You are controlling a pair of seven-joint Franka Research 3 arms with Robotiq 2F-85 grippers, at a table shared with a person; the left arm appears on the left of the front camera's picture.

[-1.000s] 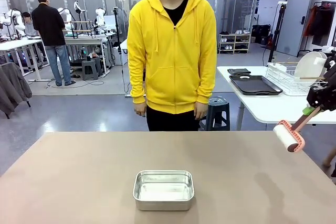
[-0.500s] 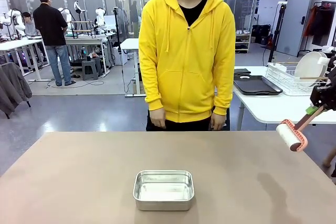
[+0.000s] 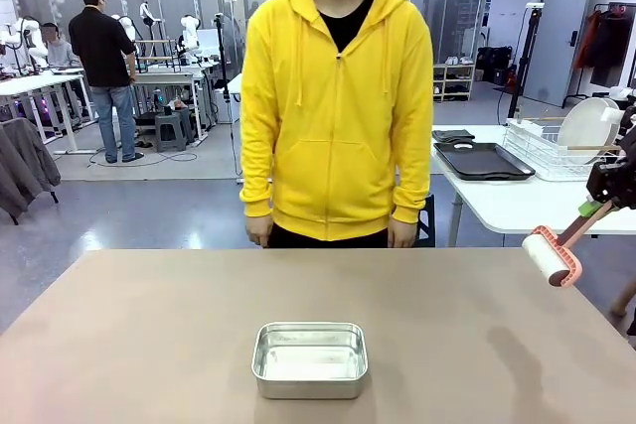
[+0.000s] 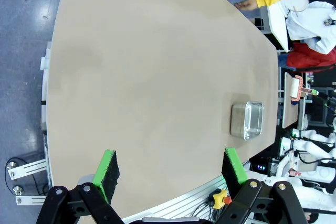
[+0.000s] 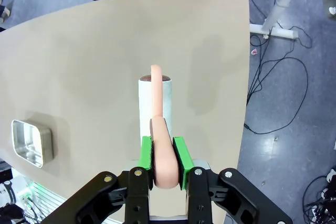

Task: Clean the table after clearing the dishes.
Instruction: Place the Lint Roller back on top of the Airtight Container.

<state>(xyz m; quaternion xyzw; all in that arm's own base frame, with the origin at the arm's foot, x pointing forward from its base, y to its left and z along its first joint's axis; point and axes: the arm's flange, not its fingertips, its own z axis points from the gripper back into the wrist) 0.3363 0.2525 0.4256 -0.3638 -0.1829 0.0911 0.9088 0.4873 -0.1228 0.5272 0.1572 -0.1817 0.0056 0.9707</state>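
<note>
beyond the right edge of the desk (image 3: 149,325), the right hand (image 5: 162,156) was clenched on the pink handle of a lint roller (image 3: 553,253), its white roll held up in the air and apart from the top. the dishes appeared already cleared: dark trays (image 3: 482,159) lay on the white side table past the desk, and a white plate (image 3: 586,124) stood in the wire rack there. on the desk, only a small steel pan (image 3: 309,358) sat near the robot's edge. the left hand (image 4: 170,167) hung released over the desk's near edge, grasping nothing. a person (image 3: 336,106) stood at the far edge, arms down. judging by this, rolling the top had not yet begun.
</note>
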